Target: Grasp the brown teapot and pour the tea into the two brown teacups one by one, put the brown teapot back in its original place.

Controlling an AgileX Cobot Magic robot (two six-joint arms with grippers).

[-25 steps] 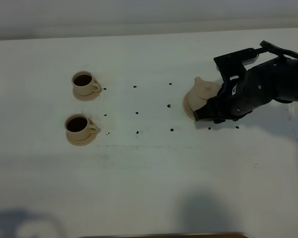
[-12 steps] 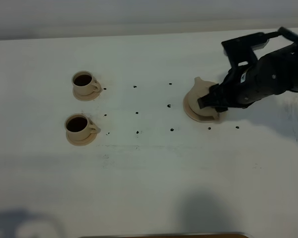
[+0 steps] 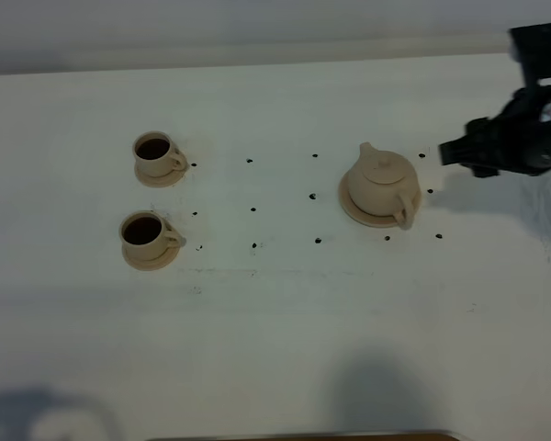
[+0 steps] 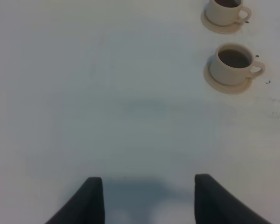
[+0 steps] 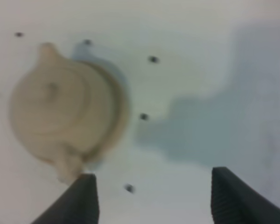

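Tan teapot (image 3: 381,177) on its saucer (image 3: 349,206), right jaws (image 5: 151,195) apart nearby, left jaws (image 4: 148,198) apart

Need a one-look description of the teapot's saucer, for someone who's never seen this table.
On the white table, look in the right part of the grid of black dots, away from the two filled teacups at the left. The brown teapot stands there on a flat round tan saucer, wider than the cups' saucers and the only one bearing a pot.

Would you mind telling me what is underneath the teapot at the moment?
The teapot stands on a round tan saucer, whose rim shows around its base. The saucer's middle is covered by the pot, so nothing there can be seen.
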